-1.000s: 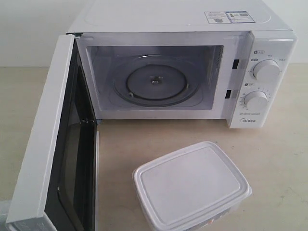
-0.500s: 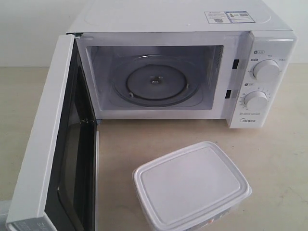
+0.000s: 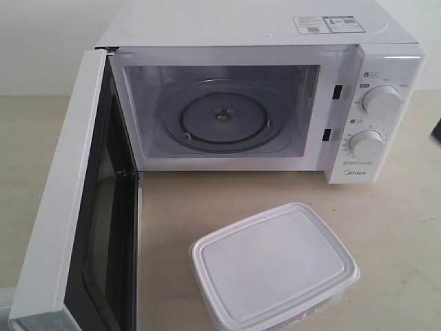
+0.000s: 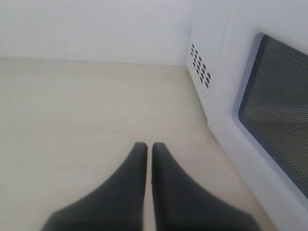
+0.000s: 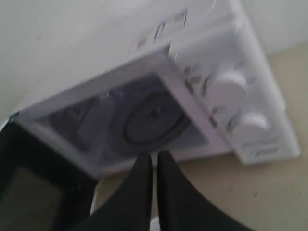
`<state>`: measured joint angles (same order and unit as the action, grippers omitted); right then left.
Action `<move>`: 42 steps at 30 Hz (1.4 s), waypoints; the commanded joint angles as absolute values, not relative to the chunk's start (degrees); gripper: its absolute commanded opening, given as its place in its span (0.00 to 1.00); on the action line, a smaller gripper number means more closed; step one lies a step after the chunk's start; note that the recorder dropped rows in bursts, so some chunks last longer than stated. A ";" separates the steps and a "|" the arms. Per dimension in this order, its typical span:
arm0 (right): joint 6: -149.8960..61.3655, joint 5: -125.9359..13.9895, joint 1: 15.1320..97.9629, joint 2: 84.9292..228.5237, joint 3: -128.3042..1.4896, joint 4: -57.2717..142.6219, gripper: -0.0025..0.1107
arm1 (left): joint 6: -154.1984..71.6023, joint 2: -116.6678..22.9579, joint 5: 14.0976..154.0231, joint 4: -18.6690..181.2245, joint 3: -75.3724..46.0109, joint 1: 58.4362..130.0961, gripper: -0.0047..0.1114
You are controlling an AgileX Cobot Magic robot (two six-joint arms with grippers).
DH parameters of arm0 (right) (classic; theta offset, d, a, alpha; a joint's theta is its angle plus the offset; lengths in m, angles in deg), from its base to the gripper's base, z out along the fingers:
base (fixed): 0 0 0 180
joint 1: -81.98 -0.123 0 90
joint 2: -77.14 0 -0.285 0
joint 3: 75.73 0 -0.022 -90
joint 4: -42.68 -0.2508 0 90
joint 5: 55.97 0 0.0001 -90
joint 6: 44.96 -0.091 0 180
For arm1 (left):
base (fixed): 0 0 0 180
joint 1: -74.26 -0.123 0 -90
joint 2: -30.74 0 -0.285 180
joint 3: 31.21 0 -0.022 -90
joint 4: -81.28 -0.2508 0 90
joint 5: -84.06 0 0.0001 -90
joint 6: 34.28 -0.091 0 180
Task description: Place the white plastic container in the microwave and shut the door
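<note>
Only one item differs from half a second ago: a dark blurred shape [image 3: 436,131] now shows at the far-right edge of the exterior view, beside the microwave [image 3: 241,27]. It is probably the right arm, though too little shows to confirm. Container, door and appliance are unmoved.

The white plastic container [image 3: 275,265] sits lidded on the surface [image 3: 172,207], near and slightly right of the open cavity, well apart from both pincers. The door [image 3: 58,207] stands swung wide to the left. The glass turntable [image 3: 220,116] is bare.

Left pincer [image 4: 148,147]: fingers together, holding nothing, hovering over bare surface on the outer side of the door. Right pincer [image 5: 155,156]: fingers together, empty, pointed toward the cavity; its view is blurred.

Assessment: the step in hand is the approach to the container. The right pincer must part its fingers before descending, take the box across its narrower span below the lid rim, keep it level, and clear the cavity's lower lip. The left pincer appears well placed to push the door later.
</note>
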<state>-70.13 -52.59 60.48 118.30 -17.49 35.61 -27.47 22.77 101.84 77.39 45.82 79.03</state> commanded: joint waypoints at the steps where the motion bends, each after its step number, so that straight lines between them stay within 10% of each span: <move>1: -86.47 -57.52 48.15 118.31 -10.16 35.23 0.02 | -27.55 22.96 101.65 77.63 46.01 79.43 0.08; 11: -102.04 -62.99 34.21 121.89 -2.30 32.43 0.03 | -27.55 22.96 101.65 77.63 46.01 79.43 0.08; 21: -115.04 -66.39 34.05 133.80 -1.71 33.09 0.44 | -27.55 22.96 101.65 77.63 46.01 79.43 0.08; 42: -134.25 -88.21 34.05 157.98 -1.19 44.56 0.44 | -27.55 22.96 101.65 77.63 46.01 79.43 0.08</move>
<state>-136.26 -85.83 34.06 156.01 -1.37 46.60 -27.47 22.77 101.84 77.39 45.82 79.03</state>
